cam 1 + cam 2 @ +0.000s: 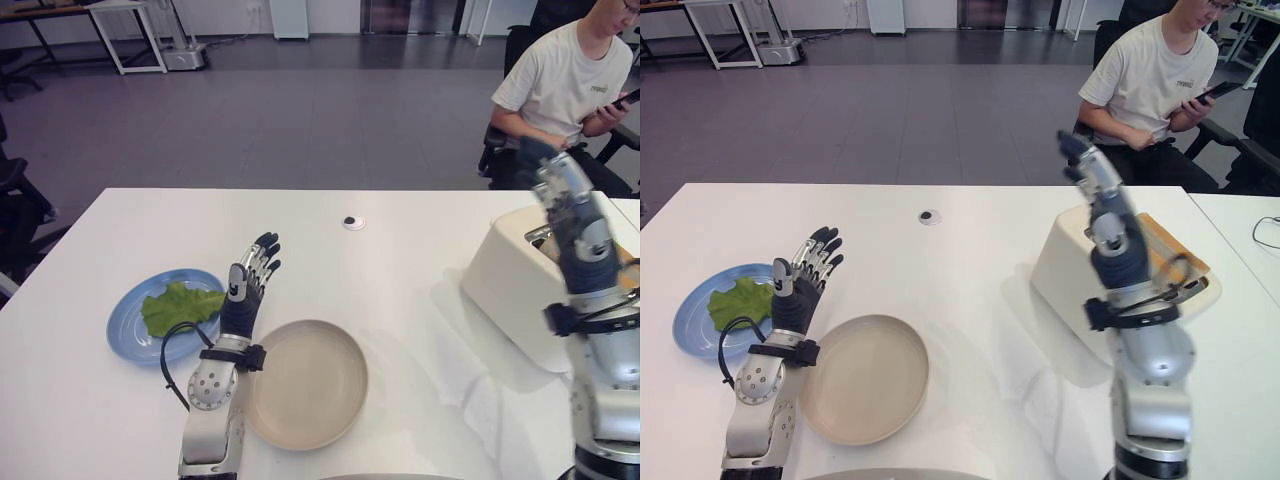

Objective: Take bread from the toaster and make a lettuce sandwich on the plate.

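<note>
A cream toaster (pixel 1070 268) stands at the table's right side, with a brown slice of bread (pixel 1168 252) showing in its top. My right hand (pixel 1095 185) is raised above the toaster, fingers stretched out and holding nothing. A beige plate (pixel 312 382) lies bare near the front middle. Left of it, a green lettuce leaf (pixel 178 305) rests on a blue plate (pixel 125 330). My left hand (pixel 250 278) hovers between the two plates, fingers straight and apart, empty.
A small round black-and-white knob (pixel 353 222) sits on the white table (pixel 400 280) toward the back middle. A black cable (pixel 172 355) loops beside my left wrist. The table's right edge is just past the toaster.
</note>
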Tool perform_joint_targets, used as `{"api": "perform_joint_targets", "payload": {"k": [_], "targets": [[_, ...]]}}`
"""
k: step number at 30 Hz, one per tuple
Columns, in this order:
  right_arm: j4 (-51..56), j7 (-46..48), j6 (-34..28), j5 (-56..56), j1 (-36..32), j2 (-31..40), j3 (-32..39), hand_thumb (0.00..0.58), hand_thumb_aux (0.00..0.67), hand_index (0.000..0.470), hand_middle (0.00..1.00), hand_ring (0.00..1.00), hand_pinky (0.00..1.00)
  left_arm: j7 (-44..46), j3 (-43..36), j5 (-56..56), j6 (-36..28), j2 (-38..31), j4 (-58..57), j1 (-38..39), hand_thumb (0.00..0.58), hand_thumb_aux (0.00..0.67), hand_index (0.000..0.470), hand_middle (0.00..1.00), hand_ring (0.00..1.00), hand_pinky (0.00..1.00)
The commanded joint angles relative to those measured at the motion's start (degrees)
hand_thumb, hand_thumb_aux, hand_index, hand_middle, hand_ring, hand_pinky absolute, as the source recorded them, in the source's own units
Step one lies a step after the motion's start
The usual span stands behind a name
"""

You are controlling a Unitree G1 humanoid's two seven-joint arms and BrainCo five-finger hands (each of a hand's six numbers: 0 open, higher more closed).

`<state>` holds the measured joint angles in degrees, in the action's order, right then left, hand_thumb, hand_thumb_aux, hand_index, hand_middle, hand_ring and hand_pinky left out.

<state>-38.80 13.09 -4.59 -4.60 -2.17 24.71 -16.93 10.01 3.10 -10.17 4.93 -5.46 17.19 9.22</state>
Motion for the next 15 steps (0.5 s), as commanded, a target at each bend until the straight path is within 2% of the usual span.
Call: {"api": "perform_joint_targets", "payload": {"k": [1, 5, 8, 13, 15], "targets": [[1.22, 3.00, -4.48, 1.53, -0.85, 8.78, -9.15, 0.000, 0.000, 0.000, 0.00, 0.00, 0.00, -0.29, 0.28, 0.26, -0.60, -0.22, 0.33, -0.07, 0.000, 0.000, 0.000, 0.00, 0.00, 0.00], [12.07, 8.97, -2.03, 9.62, 4.56, 21.44, -17.70, 0.000, 0.000, 0.000, 0.00, 0.00, 0.00, -0.60, 0.50, 0.29, -0.83, -0.25, 1.12, 0.05, 0.000, 0.000, 0.000, 0.00, 0.00, 0.00], [21.75, 10.61, 3.21, 16.14, 8.64, 27.60, -19.37, 0.000, 0.000, 0.000, 0.00, 0.00, 0.00, -0.78, 0.84, 0.18, -0.95, -0.41, 1.74, 0.46, 0.000, 0.000, 0.000, 0.00, 0.00, 0.00], [33.87, 8.59, 9.81, 21.36, 10.21, 30.59, -16.85, 0.000, 0.000, 0.000, 0.00, 0.00, 0.00, -0.84, 1.63, -0.08, -1.04, -0.65, 2.43, 1.09, 0.000, 0.000, 0.000, 0.00, 0.00, 0.00], [36.75, 7.82, 11.45, 22.22, 9.81, 30.52, -15.24, 0.036, 0.021, 0.015, 0.00, 0.00, 0.00, -0.79, 2.02, -0.17, -1.02, -0.66, 2.68, 1.47, 0.000, 0.000, 0.000, 0.00, 0.00, 0.00]]}}
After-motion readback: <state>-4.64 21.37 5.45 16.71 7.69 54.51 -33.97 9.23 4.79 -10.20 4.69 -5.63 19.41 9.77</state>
